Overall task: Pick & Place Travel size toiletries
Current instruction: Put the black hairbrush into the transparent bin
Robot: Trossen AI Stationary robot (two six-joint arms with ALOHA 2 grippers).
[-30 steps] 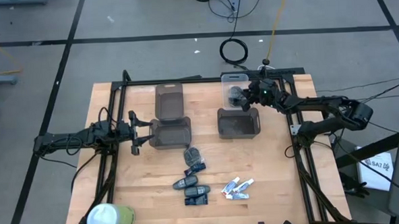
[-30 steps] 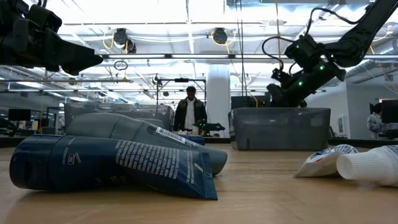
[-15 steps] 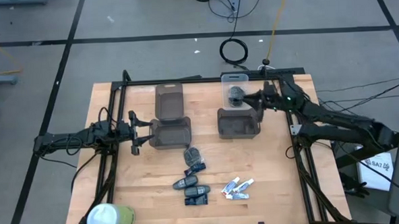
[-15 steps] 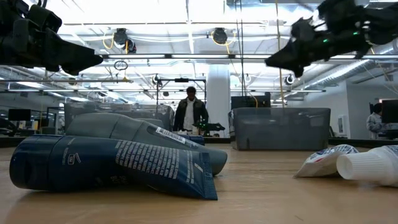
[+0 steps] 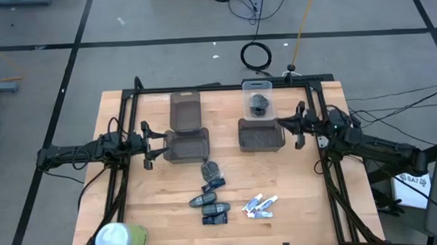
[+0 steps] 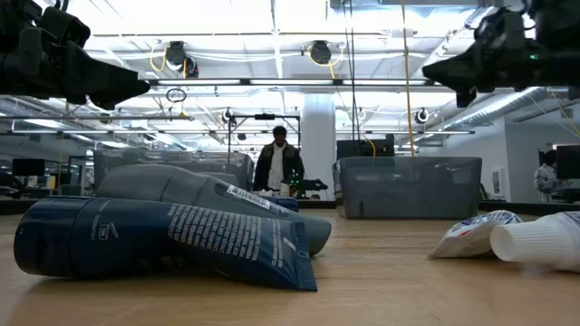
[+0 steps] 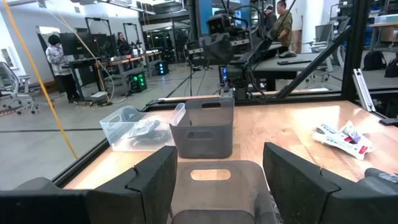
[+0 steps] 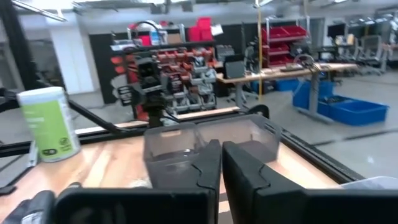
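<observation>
High view shows the right hand (image 5: 291, 129) pinched closed and empty beside a grey bin (image 5: 261, 135); the left hand (image 5: 150, 147) waits spread wide, holding nothing.

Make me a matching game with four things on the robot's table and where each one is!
Things:
1. dark lump
2. white tubes
3. white-and-green cylinder
4. right gripper

Places:
A. at the table's front-left corner
B. inside the clear bin at the back
C. just right of the right-hand grey bin
D. on the bare wood, front and right of the middle

Pairs: 1-B, 2-D, 3-A, 4-C
</observation>
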